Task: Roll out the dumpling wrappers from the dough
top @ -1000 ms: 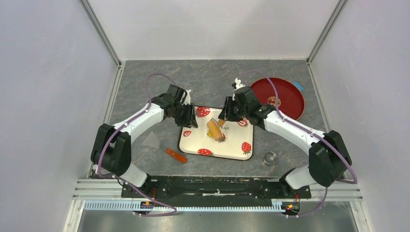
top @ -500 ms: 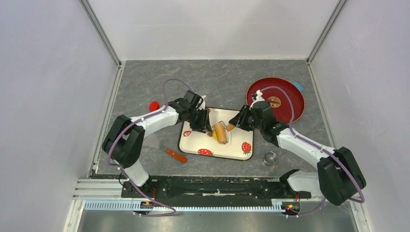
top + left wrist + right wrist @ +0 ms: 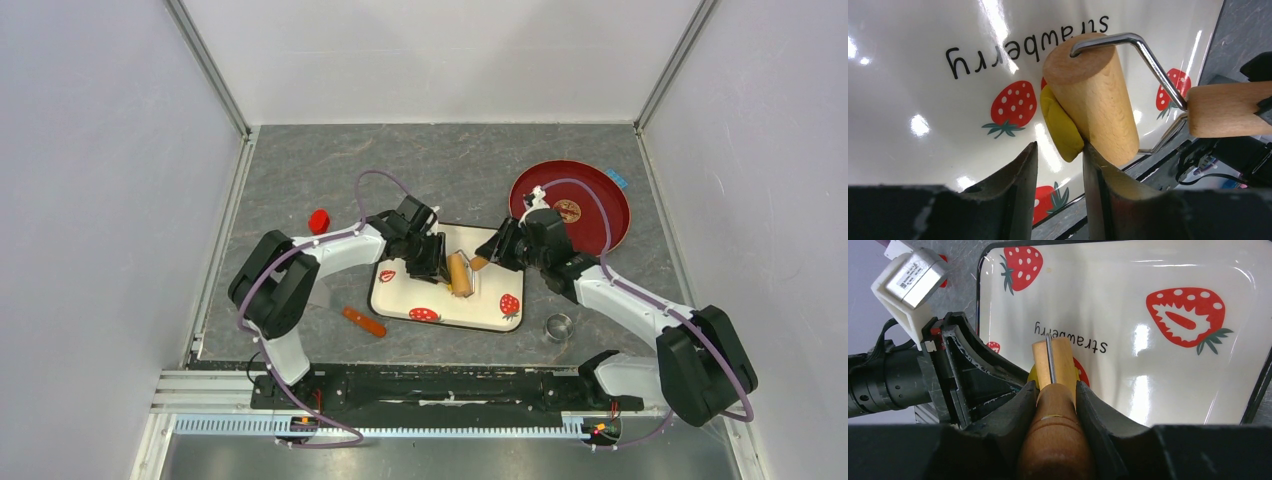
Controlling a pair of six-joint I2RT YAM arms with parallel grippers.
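Observation:
The dough (image 3: 1060, 122) is a yellow lump stuck to the side of the wooden roller's drum (image 3: 1095, 107) over the strawberry tray (image 3: 492, 290). My left gripper (image 3: 1060, 149) is open, and the lump's lower end hangs between its fingertips, close to the right one, with a gap on the left. My right gripper (image 3: 1055, 390) is shut on the roller's wooden handle (image 3: 1055, 430). Seen from above, the left gripper (image 3: 438, 262) and the right gripper (image 3: 490, 258) flank the roller (image 3: 460, 273) at mid tray. The dumpling wrappers are out of view.
A red plate (image 3: 590, 215) lies behind the right arm at the back right. A metal ring cutter (image 3: 558, 325) stands right of the tray. An orange-handled tool (image 3: 363, 321) lies off the tray's left front corner, and a small red cap (image 3: 319, 220) sits further left.
My left arm has swung right over the tray until its fingertips reach the dough on the roller, uncovering the red cap. The right arm shifted the roller slightly right, then held still.

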